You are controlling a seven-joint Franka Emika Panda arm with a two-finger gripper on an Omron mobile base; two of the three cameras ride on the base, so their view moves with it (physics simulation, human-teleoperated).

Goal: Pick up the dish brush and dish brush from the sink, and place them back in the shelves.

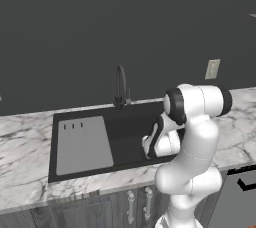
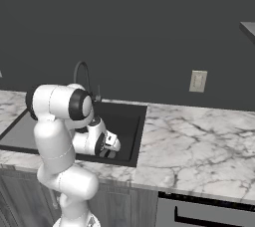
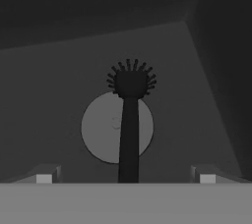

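Observation:
A dark dish brush [image 3: 129, 120] lies on the floor of the black sink [image 1: 135, 122], its handle crossing the round drain [image 3: 98, 129] and its bristled head pointing away from the hand. My gripper [image 3: 125, 178] is lowered into the basin's right half, just above the brush. It is open, with one fingertip on each side of the handle's near end and clear of it. From the base views my hand [image 1: 159, 143] [image 2: 106, 146] sits low inside the sink [image 2: 130, 121]. The grey shelves [image 2: 248, 29] show as a slab edge high on the right wall.
A pale ribbed board [image 1: 82, 144] fills the sink's left half. The dark arched faucet [image 1: 120, 87] [image 2: 84, 74] stands behind the basin. White marble countertop [image 2: 199, 136] spreads to the right, with a wall outlet [image 2: 197, 80] above it. My own arm crowds the sink's front rim.

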